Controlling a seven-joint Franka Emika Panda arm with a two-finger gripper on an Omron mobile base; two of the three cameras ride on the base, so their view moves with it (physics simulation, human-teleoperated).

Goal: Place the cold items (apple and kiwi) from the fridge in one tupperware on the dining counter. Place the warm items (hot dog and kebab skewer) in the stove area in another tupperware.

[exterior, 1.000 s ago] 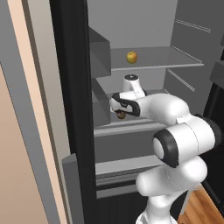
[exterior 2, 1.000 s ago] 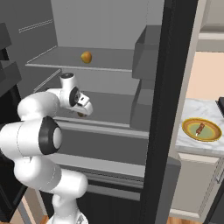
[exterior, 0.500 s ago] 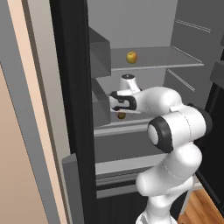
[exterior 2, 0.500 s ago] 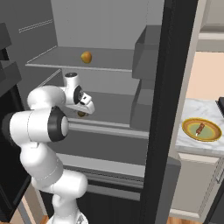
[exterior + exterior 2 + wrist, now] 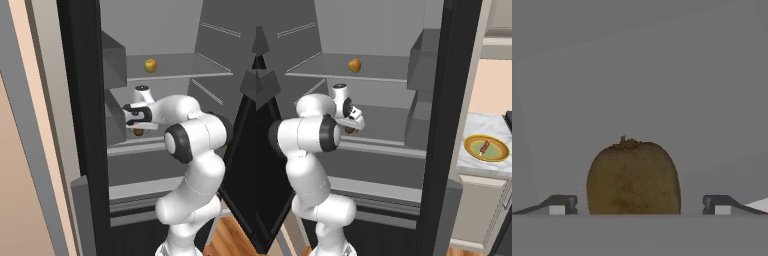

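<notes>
A brown kiwi [image 5: 633,177] lies on the fridge's middle shelf [image 5: 150,142], and my gripper [image 5: 639,206] hangs open just above it. One fingertip stands on each side of the fruit, with a gap on both sides. From the base, the kiwi [image 5: 138,132] peeks out under the hand [image 5: 136,116]; from the other side the kiwi [image 5: 349,130] sits below the gripper [image 5: 354,123]. A yellow apple [image 5: 150,65] rests on the upper shelf, the same apple [image 5: 354,65] seen from the right. A kebab skewer [image 5: 485,147] lies on a yellow plate [image 5: 471,145] on the counter.
The fridge's dark door frame [image 5: 80,125] stands close on the left, and a grey bin [image 5: 114,60] juts beside the shelves. The upper shelf [image 5: 326,72] hangs over the hand. The open fridge door [image 5: 453,115] separates the fridge from the marble counter [image 5: 476,167].
The arm's elbow has swung in toward the fridge. The hand has stayed over the kiwi, and its jaws are still open.
</notes>
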